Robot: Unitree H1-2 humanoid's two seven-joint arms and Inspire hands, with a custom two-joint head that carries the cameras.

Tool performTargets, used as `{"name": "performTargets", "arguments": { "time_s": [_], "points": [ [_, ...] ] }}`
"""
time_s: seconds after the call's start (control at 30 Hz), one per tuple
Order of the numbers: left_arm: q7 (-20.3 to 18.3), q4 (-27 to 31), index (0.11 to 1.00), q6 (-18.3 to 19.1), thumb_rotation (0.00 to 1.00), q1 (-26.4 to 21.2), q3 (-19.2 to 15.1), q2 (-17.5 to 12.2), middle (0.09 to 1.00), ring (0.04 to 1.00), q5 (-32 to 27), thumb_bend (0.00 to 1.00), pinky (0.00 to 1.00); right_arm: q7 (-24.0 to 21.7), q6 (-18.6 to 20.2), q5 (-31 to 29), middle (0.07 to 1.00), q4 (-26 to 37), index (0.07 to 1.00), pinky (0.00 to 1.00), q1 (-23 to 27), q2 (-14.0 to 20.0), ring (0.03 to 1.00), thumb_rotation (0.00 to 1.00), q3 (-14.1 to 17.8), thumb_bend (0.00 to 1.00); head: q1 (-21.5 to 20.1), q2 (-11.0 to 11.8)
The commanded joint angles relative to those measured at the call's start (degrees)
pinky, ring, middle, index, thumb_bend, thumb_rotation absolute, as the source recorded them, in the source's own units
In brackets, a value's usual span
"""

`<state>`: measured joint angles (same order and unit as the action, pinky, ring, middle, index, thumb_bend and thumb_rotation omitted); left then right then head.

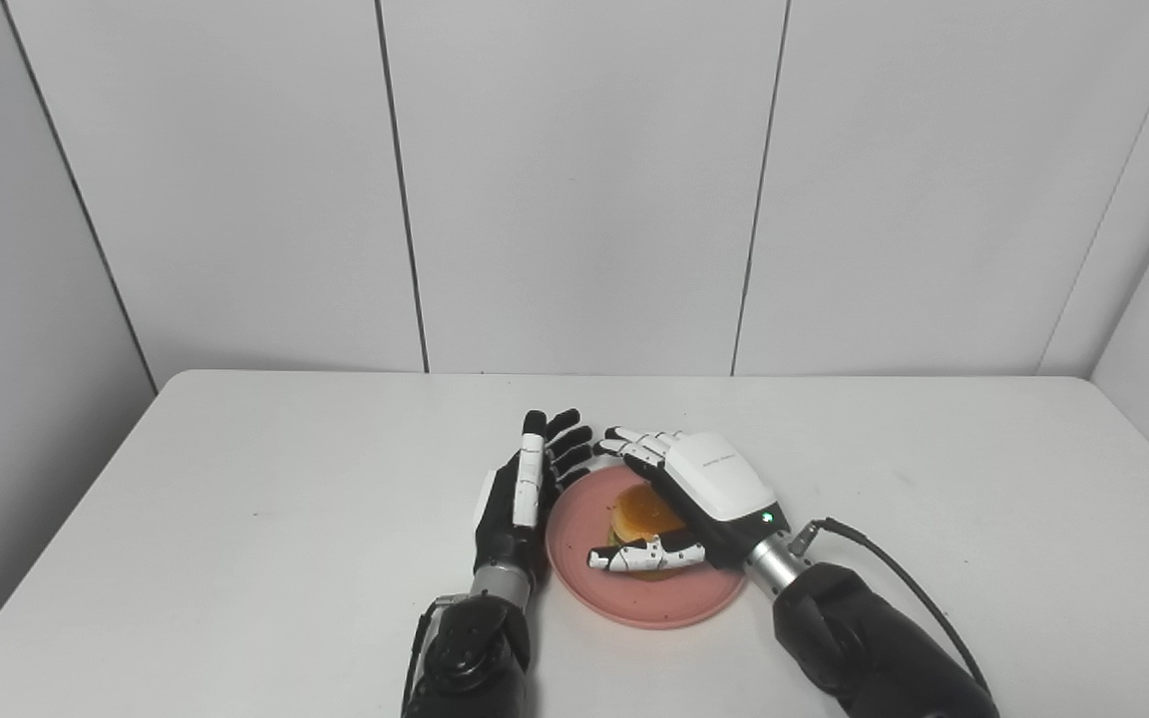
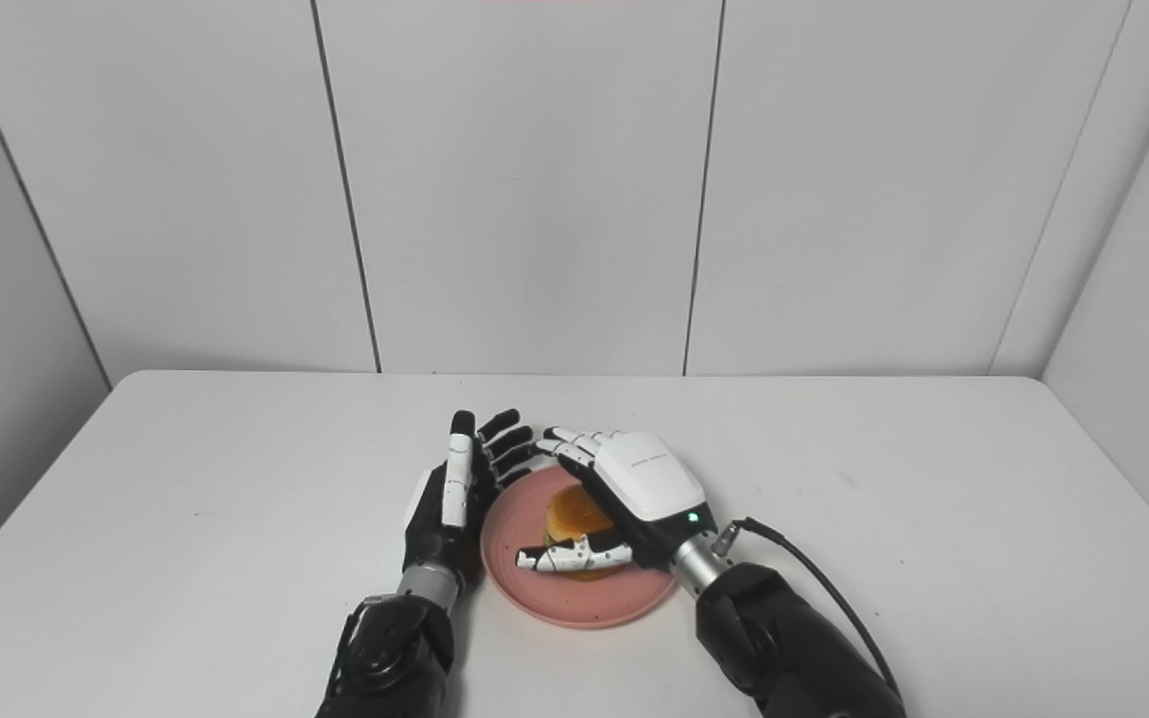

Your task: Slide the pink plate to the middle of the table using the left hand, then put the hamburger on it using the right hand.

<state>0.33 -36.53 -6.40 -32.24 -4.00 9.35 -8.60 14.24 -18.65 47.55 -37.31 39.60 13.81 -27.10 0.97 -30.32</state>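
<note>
Pink plate point(image 1: 574, 519) first, as seen from the left eye view: it sits on the white table point(image 1: 235, 519) near the front edge, roughly midway between the left and right edges, so the slide step looks complete. The hamburger point(image 1: 642, 511) rests on the plate, about at its centre. The right hand point(image 1: 694, 499) lies over the hamburger from the right, fingers reaching past the bun toward the far rim and the thumb lying across the near side of the bun. Whether the hand is clamped on the bun or already loosened cannot be told here. The left hand point(image 1: 525, 489) stands on edge just beside the plate's left rim, fingers straight and slightly apart, holding nothing; this posture probably serves as a stop that keeps the plate from shifting.

From the right eye view, the same layout holds. The left hand point(image 2: 450, 489) is seen at the plate point(image 2: 515, 538) rim; actual contact cannot be confirmed. The right hand point(image 2: 634, 489) covers most of the hamburger point(image 2: 573, 514), and the thumb appears to touch the bun's near side. Judged from this, release and withdrawal remain.
</note>
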Motion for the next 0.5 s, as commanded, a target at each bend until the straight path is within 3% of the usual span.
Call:
{"name": "performTargets", "arguments": {
  "time_s": [0.0, 0.27, 0.47],
  "points": [
    [-0.3, 1.0, 0.766, 0.4, 0.97, -1.8, 0.4, 0.2, 0.797, 0.820, 0.1, 0.92, 0.81, 0.8, -0.3, 0.0, 0.889, 1.7, 0.817, 0.83, 2.0, 0.5, 0.856, 0.94, 0.4, 0.81, 0.0, 0.0],
    [0.5, 1.4, 0.757, 1.0, 0.98, -1.6, 0.6, 0.1, 0.784, 0.831, 0.8, 0.91, 0.82, 0.7, 0.1, -0.4, 0.885, 3.9, 0.823, 0.81, 1.3, 0.9, 0.847, 0.94, 1.3, 0.75, -0.1, 0.0],
    [0.8, 1.7, 0.772, 1.2, 0.98, -1.6, 0.5, 0.1, 0.816, 0.869, 0.9, 0.92, 0.95, 0.8, -0.5, -6.2, 0.890, 6.8, 0.827, 0.79, -0.3, -0.2, 0.839, 1.00, 5.8, 0.74, -0.1, 0.0]
  ]
}}
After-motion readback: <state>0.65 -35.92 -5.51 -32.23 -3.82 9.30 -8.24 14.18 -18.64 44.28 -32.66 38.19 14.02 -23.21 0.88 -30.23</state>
